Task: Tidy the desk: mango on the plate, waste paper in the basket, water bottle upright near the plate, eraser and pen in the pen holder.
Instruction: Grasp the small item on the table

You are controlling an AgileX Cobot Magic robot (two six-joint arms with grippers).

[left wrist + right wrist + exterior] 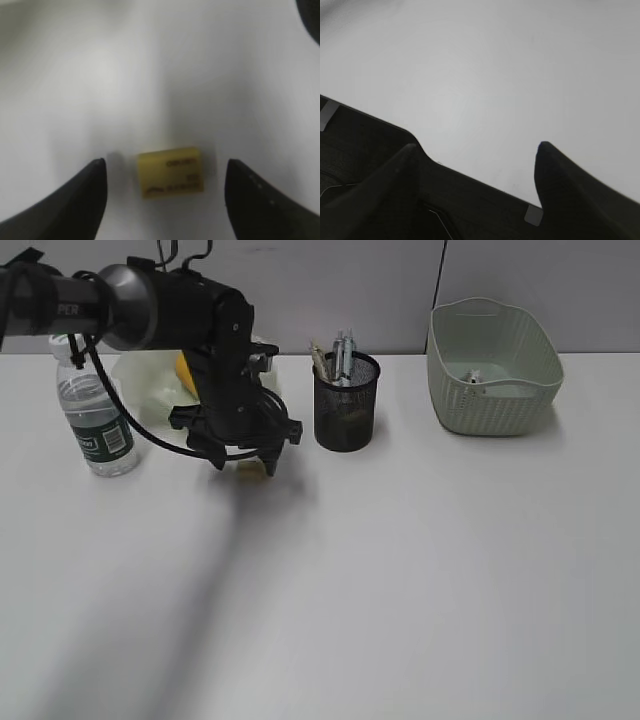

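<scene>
I have the left gripper [165,185] low over the desk [420,570], and in its wrist view the two dark fingers [75,200] stand wide apart with the eraser [171,171] lying between them. The eraser is a small yellow block with dark print on top; it lies flat on the white surface and there is a gap on each side, so the fingers do not touch it and nothing is held. In the exterior view the same arm reaches in from the upper left and its gripper points down just left of the pen holder [347,402], with a bit of yellow visible under the tips. The pen holder already has pens [340,358] standing in it. Behind the arm I can see the plate [145,375] and a part of the mango [186,372] that seems to rest on it, though the arm covers most of both. The water bottle [95,405] stands upright just left of the plate. The basket [492,365] is at the far right, well apart from the rest, with a small pale thing inside that I take for the waste paper [473,377]. The right gripper [475,160] shows only in its own wrist view: its fingers are spread wide over bare desk and they hold nothing.
</scene>
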